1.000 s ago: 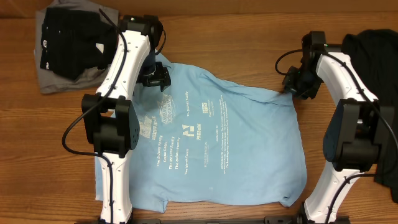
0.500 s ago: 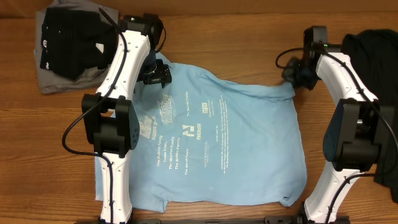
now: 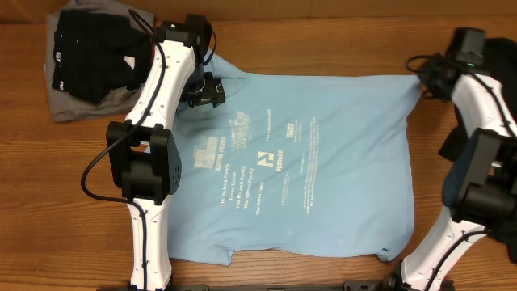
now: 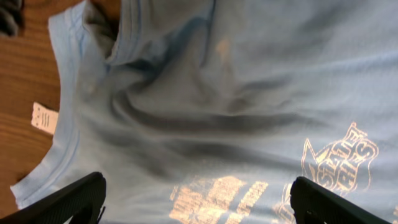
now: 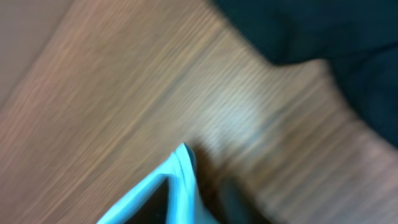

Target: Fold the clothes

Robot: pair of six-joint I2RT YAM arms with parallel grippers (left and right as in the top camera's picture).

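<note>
T-shirt (image 3: 323, 194), light blue, printed with pale lettering: the garment being folded.

Overhead view: the T-shirt lies spread flat on the table (image 3: 323, 32) between the two arms. It is wider from arm to arm than from far edge to near edge, and its far edge runs nearly straight. The left end effector (image 3: 206, 90) stands over the T-shirt's far left corner, by the collar. The right end effector (image 3: 428, 77) meets the far right corner. Each arm is thus nearer its own end of that far edge, and the body of the cloth lies toward the robot from both. A fold would probably carry this edge toward the near one. A heap of black and grey garments (image 3: 89, 56) lies beyond the T-shirt's far left corner, apart from it.

Left wrist view: the fingertips (image 4: 68, 199) stand wide apart with nothing between them. Beneath lie the collar (image 4: 124, 37), creased cloth and lettering (image 4: 217, 193). A white label (image 4: 43, 118) shows at the T-shirt's edge, over bare wood. The cloth looks thin and limp, wrinkled round the neck.

Right wrist view: heavily blurred. A pointed corner of the T-shirt (image 5: 168, 186) rises from the lower edge over the table, with a dark garment (image 5: 336, 43) beyond it. Whether the right jaws hold that corner cannot be told, but they stand a little open.
</note>
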